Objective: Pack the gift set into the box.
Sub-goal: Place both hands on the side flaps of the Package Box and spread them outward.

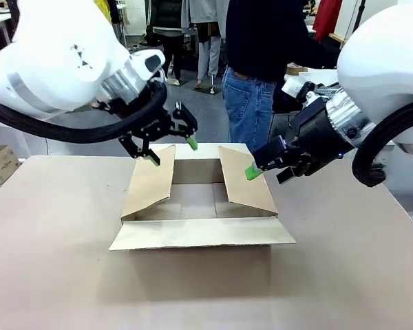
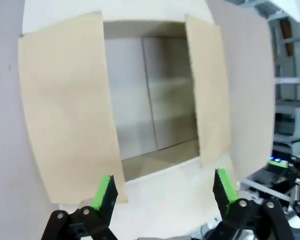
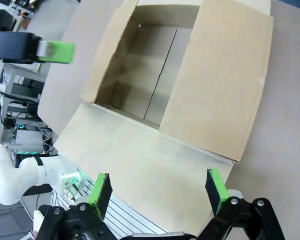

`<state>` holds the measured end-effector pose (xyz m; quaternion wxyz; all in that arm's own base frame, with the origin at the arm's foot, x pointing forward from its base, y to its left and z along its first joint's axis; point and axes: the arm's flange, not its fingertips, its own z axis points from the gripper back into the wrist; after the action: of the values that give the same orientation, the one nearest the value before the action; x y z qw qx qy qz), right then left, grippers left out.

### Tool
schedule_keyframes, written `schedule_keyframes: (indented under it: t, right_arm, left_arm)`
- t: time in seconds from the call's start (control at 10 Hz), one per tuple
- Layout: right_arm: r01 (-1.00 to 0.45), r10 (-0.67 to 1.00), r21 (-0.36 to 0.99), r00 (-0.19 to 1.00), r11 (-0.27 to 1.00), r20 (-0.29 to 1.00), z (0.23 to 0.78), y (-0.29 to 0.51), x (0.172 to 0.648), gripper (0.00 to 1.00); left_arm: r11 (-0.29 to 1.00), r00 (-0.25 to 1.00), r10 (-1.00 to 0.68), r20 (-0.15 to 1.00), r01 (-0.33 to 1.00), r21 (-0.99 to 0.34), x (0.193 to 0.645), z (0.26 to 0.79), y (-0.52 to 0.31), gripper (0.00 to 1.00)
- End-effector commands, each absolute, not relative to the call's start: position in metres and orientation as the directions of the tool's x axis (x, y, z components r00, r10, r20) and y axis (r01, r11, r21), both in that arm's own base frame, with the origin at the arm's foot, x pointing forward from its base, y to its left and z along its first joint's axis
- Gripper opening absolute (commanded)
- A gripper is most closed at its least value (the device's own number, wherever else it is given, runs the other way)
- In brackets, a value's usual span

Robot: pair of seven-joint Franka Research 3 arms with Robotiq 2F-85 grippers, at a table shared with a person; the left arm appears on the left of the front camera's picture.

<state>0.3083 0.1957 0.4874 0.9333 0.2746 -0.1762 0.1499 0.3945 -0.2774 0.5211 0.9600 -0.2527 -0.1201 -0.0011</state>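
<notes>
Nearest, the box's [image 1: 193, 206] front flap [image 1: 199, 235] sticks outward from the rim, above the worktop [image 1: 48, 275]. The box sits mid-worktop, its inside bare. Both side flaps lean inward over the opening, so anything lowered in could catch on them, or a flap could swing shut if a pad slips. Tilted downward, the left hand [image 1: 173, 151] hovers open at the left flap's far top corner. The right hand [image 1: 267, 172], also open, reaches toward the right flap's upper edge.

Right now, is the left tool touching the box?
Cannot tell. In the front view the left tool overlaps a flap of the box; depth unclear.
</notes>
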Motion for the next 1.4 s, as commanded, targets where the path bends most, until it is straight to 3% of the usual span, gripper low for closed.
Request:
schedule_keyframes:
  t: [0.0,0.1,0.3,0.5,0.7,0.9,1.3]
  right_arm:
    - [-0.382,0.195,0.455,0.893,0.805,0.405,0.491,0.192,0.308,1.0]
    - [-0.382,0.195,0.455,0.893,0.805,0.405,0.491,0.192,0.308,1.0]
    - [-0.382,0.195,0.455,0.893,0.805,0.405,0.491,0.192,0.308,1.0]
    - [-0.382,0.195,0.455,0.893,0.805,0.405,0.491,0.192,0.308,1.0]
    - [-0.382,0.195,0.455,0.893,0.805,0.405,0.491,0.192,0.308,1.0]
    - [-0.382,0.195,0.455,0.893,0.805,0.405,0.491,0.192,0.308,1.0]
    - [-0.382,0.195,0.455,0.893,0.805,0.405,0.491,0.192,0.308,1.0]
  left_arm:
    - [0.887,0.98,0.037,0.196,0.058,-0.459,0.399,0.507,-0.285,1.0]
    - [0.963,0.994,0.026,0.109,0.004,-0.268,0.409,0.501,-0.289,1.0]
    - [0.996,0.994,0.073,0.079,-0.068,-0.063,0.423,0.507,-0.303,1.0]
    - [0.988,0.981,0.15,0.123,-0.152,0.006,0.447,0.503,-0.325,1.0]
    - [0.994,0.985,0.106,0.139,-0.11,0.025,0.464,0.496,-0.34,1.0]
    - [0.985,0.983,0.144,0.114,-0.153,0.074,0.483,0.475,-0.349,1.0]
    - [0.953,0.961,0.227,0.156,-0.252,0.169,0.495,0.432,-0.352,1.0]
